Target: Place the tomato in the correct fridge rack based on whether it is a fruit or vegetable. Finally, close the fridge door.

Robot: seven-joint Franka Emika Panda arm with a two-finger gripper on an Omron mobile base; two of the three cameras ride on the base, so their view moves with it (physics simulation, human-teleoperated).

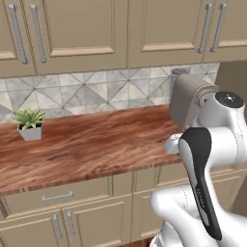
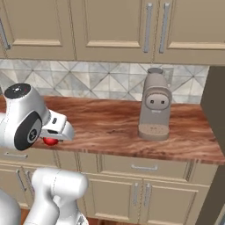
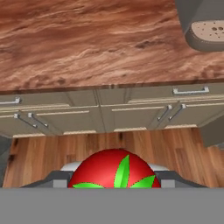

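The robot's two-finger gripper [image 3: 114,183] is closed around the small glossy red tomato [image 3: 114,169] with its green stem cap, carried in the air off the front edge of the wood-grain counter [image 3: 87,39]. Picking up looks done; racking it and closing the fridge door remain.

White glossy arm [image 1: 212,144], rounded tubular links with fat bulbous joints. Black elongated inlay panel runs down one link, faint pale lettering on it. Dark round cap with small light marks tops the upper joint; a black disc with a white mark sits on the joint's side. Hand housing white, tapered.
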